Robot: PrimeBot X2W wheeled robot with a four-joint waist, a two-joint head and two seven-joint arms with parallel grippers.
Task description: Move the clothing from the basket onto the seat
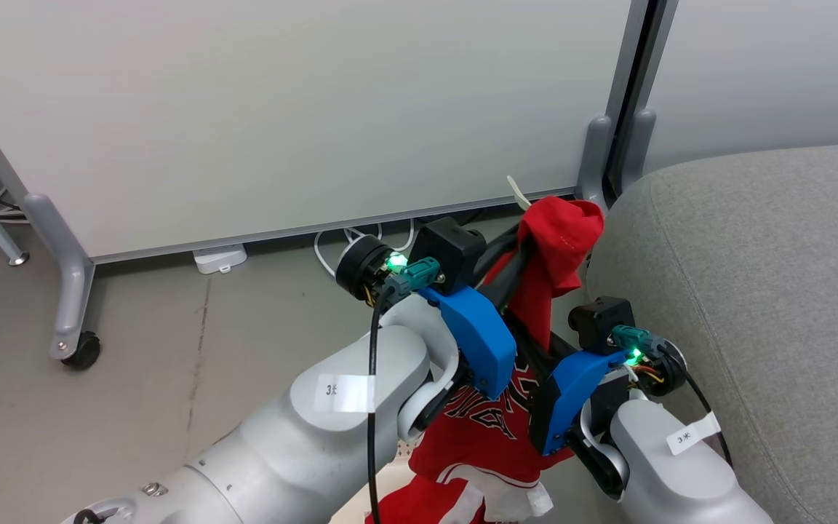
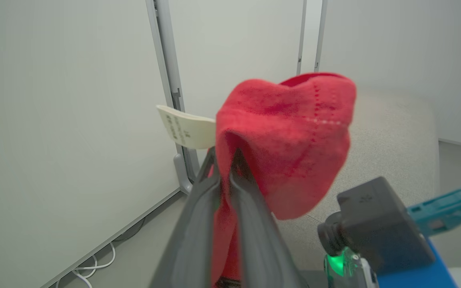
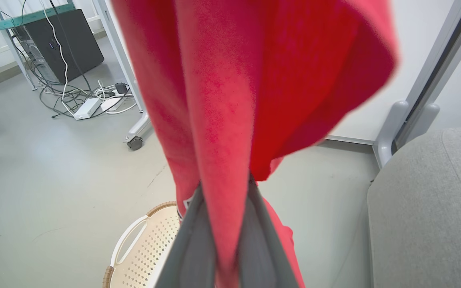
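Red fabric, the clothing [image 1: 561, 233], is found raised in the air, lifted out of the basket [image 3: 159, 207] and not yet on the seat [image 1: 753, 291]. Its upper fold is bunched above the finger ends, just beside the seat's rounded edge. The lettered front [image 1: 484, 415] and the white trim hang down between the two forearms. A white care label [image 2: 186, 130] stands out from the fold.

The height is judged to serve two ends: to draw the hanging length free of the basket rim, and to bring the cloth level with the grey cushion for the carry across. The two-point hold is judged to share the weight and guard against slipping.

The left pincer [image 2: 224, 160] is pressed together on a thin fold of the red cloth, which is pinched between its dark fingers near the tips. The right pincer [image 3: 224, 188] is likewise closed, with a hanging band of the same red cloth clamped between its fingers. One and the same garment is caught in these grips.

The basket is seen below on the grey floor [image 1: 172, 364], near the seat's side, and much of it is hidden by the cloth. A pale partition panel [image 1: 281, 109] stands behind.
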